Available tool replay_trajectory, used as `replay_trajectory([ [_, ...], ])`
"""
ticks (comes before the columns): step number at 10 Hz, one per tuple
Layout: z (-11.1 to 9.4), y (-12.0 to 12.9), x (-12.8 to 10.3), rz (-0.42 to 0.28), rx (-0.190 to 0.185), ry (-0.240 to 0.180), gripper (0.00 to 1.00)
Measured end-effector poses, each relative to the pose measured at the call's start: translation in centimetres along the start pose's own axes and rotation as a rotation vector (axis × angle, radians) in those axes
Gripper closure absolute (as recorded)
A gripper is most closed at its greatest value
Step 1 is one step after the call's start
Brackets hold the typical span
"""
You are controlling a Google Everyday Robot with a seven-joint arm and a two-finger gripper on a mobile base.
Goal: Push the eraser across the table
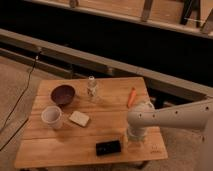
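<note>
The eraser (108, 147), a flat black glossy block, lies near the front edge of the light wooden table (60, 145), right of centre. My gripper (131, 143) points down at the tabletop just to the right of the eraser's right end. It is open and holds nothing. Whether it touches the eraser I cannot tell. The pale arm (170, 119) reaches in from the right over the table's right side.
A dark bowl (63, 94) and a white cup (52, 116) stand at the left. A beige sponge block (79, 118) lies beside the cup. A clear bottle (92, 89) stands at the back centre, with a carrot (132, 96) to its right. A black cable (22, 95) runs over the floor at the left.
</note>
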Motion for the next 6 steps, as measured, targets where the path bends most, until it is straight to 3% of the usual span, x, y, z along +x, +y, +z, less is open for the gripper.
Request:
replay_trajectory([
  [6, 0.0, 2.9, -0.5, -0.045, -0.026, -0.013, 0.35],
])
